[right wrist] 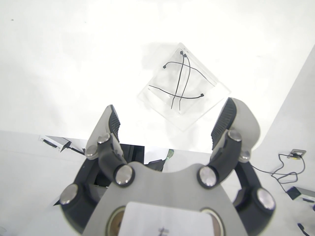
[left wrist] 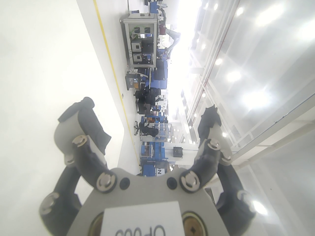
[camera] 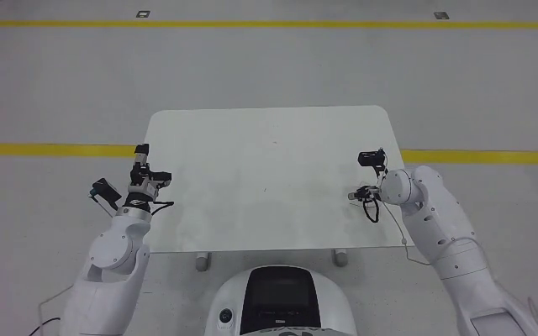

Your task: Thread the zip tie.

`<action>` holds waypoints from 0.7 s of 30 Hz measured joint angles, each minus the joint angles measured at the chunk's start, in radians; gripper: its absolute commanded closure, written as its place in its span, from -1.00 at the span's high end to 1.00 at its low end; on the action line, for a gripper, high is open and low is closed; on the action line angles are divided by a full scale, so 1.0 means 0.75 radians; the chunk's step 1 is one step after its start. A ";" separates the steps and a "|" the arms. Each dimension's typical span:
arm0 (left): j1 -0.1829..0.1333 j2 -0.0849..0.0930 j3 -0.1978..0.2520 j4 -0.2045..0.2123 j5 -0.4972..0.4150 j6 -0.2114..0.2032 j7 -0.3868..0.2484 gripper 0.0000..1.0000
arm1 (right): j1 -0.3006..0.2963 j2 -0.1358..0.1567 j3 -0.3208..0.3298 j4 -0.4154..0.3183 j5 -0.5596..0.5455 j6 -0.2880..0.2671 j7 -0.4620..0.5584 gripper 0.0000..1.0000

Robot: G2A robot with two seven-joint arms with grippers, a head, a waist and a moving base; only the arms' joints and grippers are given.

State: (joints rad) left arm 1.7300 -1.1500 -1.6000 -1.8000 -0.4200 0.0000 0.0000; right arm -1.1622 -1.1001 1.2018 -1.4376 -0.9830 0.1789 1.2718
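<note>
Right wrist view: zip ties (right wrist: 175, 96) in clear tray (right wrist: 196, 115); right claw (right wrist: 171, 105), left claw (left wrist: 147, 106) wide.

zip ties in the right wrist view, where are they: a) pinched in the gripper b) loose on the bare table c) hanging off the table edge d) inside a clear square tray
D: the black zip ties lie crossed over one another inside the clear tray, which sits on the white table beyond the open right gripper.
</note>
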 measured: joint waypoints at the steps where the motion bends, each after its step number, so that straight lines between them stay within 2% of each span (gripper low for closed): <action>1: 0.000 0.000 0.000 0.000 0.000 0.000 0.000 1.00 | 0.000 0.000 0.000 0.000 0.000 0.000 0.000 1.00; 7: 0.000 0.000 0.000 0.000 0.000 0.000 0.000 1.00 | -0.024 0.002 0.011 -0.014 0.009 -0.018 -0.040 1.00; 13: 0.000 0.000 0.000 0.000 0.000 0.000 0.000 1.00 | -0.044 0.005 0.016 -0.058 -0.031 0.014 -0.020 1.00; 14: 0.000 0.000 0.000 0.000 0.000 0.000 0.000 1.00 | -0.047 0.005 0.017 -0.062 -0.033 0.018 -0.019 0.76; 15: 0.000 0.000 0.000 0.000 0.000 0.000 0.000 1.00 | -0.050 0.005 0.020 -0.067 -0.034 0.022 -0.018 0.12; 16: 0.000 0.000 0.000 0.000 0.000 0.000 0.000 1.00 | -0.055 0.006 0.024 -0.073 -0.034 0.025 -0.018 -0.04; 21: 0.000 0.000 0.000 0.000 0.000 0.000 0.000 1.00 | -0.075 0.008 0.042 -0.099 -0.030 0.027 -0.023 -0.18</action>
State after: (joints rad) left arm 1.7300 -1.1500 -1.6000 -1.8000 -0.4200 0.0000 0.0000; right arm -1.2185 -1.0938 1.2329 -1.5116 -1.0058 0.1991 1.2548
